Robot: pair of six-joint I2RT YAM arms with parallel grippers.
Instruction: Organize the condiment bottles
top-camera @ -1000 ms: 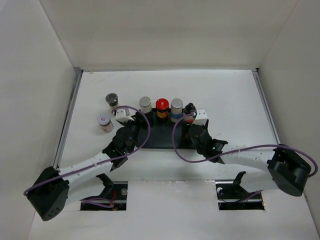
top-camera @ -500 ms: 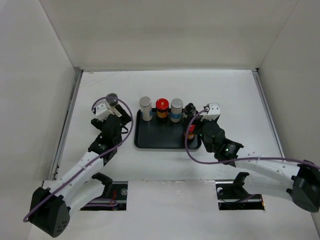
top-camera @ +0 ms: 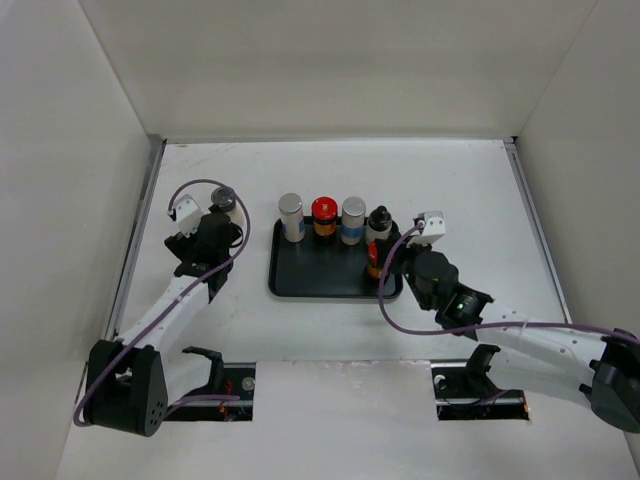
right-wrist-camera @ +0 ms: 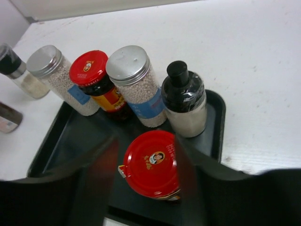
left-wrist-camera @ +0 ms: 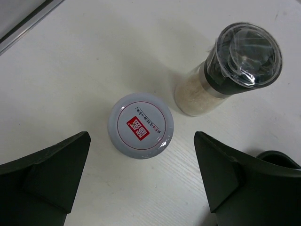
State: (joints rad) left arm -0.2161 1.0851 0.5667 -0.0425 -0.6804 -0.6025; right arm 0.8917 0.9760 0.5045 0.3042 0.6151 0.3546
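Of the condiment bottles, a silver-capped one (top-camera: 290, 210), a red-capped one (top-camera: 323, 210), another silver-capped one (top-camera: 353, 210) and a black-capped one (top-camera: 380, 218) stand in a row at the back of the black tray (top-camera: 320, 275). A short red-capped jar (right-wrist-camera: 151, 162) stands in the tray's front right corner. My right gripper (right-wrist-camera: 146, 172) straddles it, its fingers blurred against both sides. Off the tray on the left stand a white-capped jar (left-wrist-camera: 141, 125) and a dark-capped grinder (left-wrist-camera: 247, 54). My left gripper (left-wrist-camera: 142, 155) hangs open just short of the white-capped jar.
A metal rail (top-camera: 138, 235) runs along the table's left edge, close to the left arm. White walls enclose the table on three sides. The front left of the tray floor (right-wrist-camera: 70, 136) is bare.
The left arm has swung left, away from the tray, to the two bottles beside it. The right arm has risen and the short red-capped jar now shows in the tray.
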